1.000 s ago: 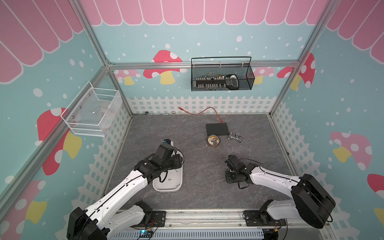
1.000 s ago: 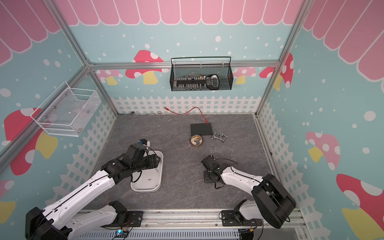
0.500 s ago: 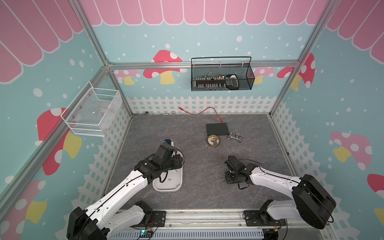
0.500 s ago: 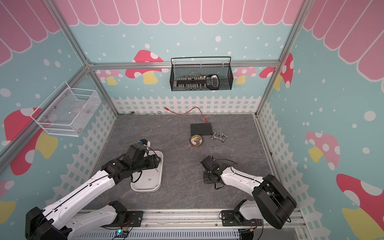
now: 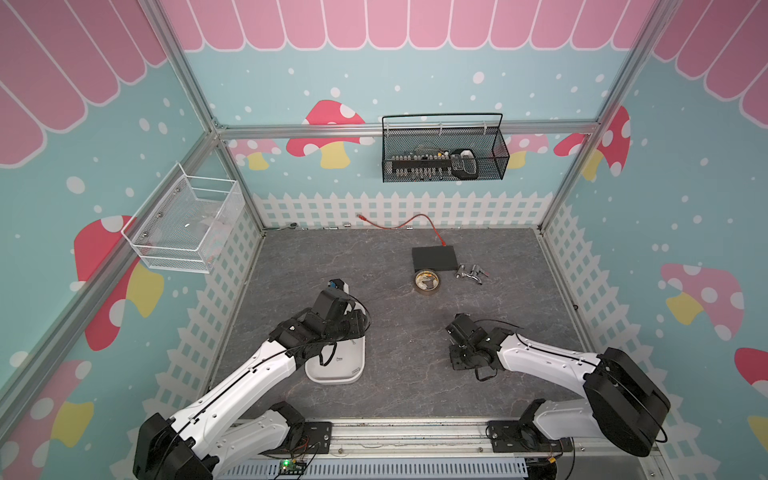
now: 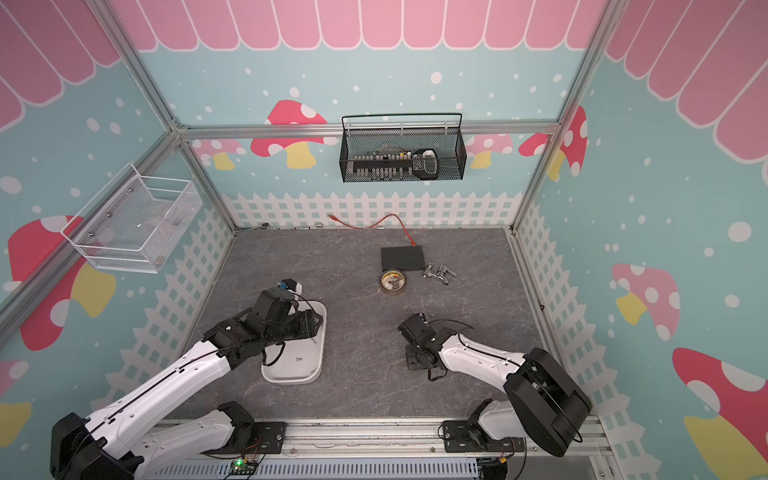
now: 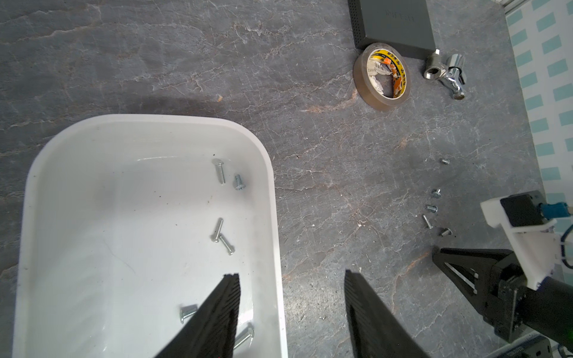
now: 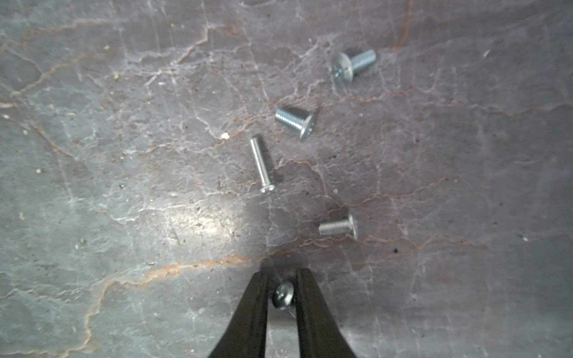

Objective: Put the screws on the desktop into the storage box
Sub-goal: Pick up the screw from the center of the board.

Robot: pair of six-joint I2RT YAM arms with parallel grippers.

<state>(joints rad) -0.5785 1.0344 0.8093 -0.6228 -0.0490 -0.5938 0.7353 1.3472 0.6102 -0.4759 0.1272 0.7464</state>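
Observation:
The white storage box [image 7: 269, 173] lies on the dark grey desktop [image 5: 407, 332] at the front left, and several screws [image 7: 219, 171] lie in it. My left gripper [image 7: 291, 276] hangs open over the box's right rim, one finger over the box and the other over the desktop. More screws [image 8: 262, 164] lie loose on the desktop at the front right. Just short of them, my right gripper [image 8: 282, 274] is shut on a single screw [image 8: 282, 296], its head between the fingertips. In a top view that right gripper [image 5: 457, 363] points down at the desktop.
At the back stand a flat black box [image 5: 434, 257], a tape roll [image 5: 428, 281] and a clump of silver fittings [image 5: 469, 274]. An orange cable [image 5: 399, 224] runs along the rear fence. A black wire basket [image 5: 444, 153] and a white mesh basket [image 5: 183, 224] hang on the walls.

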